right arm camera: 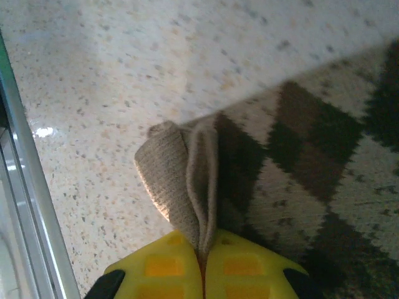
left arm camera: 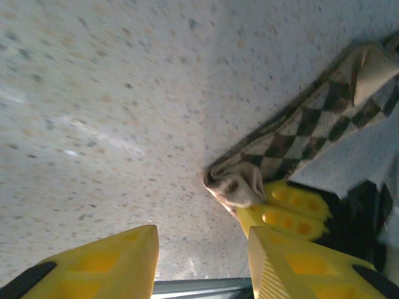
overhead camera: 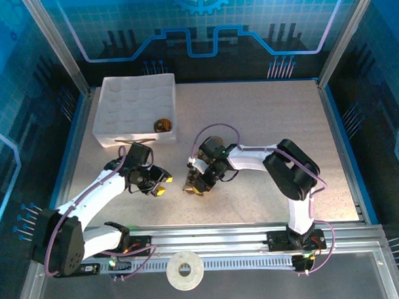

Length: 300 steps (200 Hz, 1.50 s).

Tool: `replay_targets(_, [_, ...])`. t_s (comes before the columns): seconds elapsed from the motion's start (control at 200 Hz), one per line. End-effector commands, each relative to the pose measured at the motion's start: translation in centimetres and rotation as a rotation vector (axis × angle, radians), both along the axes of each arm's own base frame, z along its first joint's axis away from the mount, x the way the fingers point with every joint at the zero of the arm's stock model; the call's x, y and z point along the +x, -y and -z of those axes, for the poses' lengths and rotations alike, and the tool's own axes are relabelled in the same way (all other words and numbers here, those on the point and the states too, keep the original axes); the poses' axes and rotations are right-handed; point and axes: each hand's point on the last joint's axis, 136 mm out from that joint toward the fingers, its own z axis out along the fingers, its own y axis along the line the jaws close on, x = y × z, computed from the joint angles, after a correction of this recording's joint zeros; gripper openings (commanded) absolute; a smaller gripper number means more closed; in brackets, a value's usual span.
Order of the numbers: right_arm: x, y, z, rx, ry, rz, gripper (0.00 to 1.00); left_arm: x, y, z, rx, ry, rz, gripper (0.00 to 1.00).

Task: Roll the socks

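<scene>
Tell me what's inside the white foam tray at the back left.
A small brown-and-orange bundle, likely a rolled sock, lies in the white foam tray's near right corner. The other dimples look bare. Whatever lies beneath the bundle is covered.

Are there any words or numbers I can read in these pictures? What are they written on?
None: no word, letter or number can be read in these pictures.
The tan sock has only brown diamonds, which are a pattern and not writing.
The blue back wall has a gear and line drawings but no letters.
The white tray is plain.
</scene>
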Motion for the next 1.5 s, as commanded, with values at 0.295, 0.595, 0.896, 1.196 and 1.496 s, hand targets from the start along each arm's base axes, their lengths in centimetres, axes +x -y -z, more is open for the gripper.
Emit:
replay_targets(0.295, [-0.2, 0.9, 1.3, -0.029, -0.163, 0.068, 0.0, 2.1, 6.4, 0.9, -0.116, 0.01, -0.011, 0.35])
replay_targets(0.595, [-0.3, 1.1, 1.8, -0.041, -0.167, 0.084, 0.0, 2.8, 7.9, 2.7, -0.112, -0.03, -0.003, 0.32])
replay_targets(0.896, [0.3, 1.3, 0.9, -0.026, -0.091, 0.088, 0.22, 1.3, 6.2, 6.5, 0.037, -0.151, -0.025, 0.18])
replay_targets(1.196, [1.0, 3.4, -6.6, 0.072, 0.67, -0.035, 0.59, -0.7, 4.0, 7.7, 0.169, -0.262, -0.024, 0.17])
replay_targets(1.496, [-1.9, 2.4, -5.8, -0.148, 1.184, -0.443, 0.69, -0.4, 4.0, 7.6, 0.176, -0.276, -0.014, 0.17])
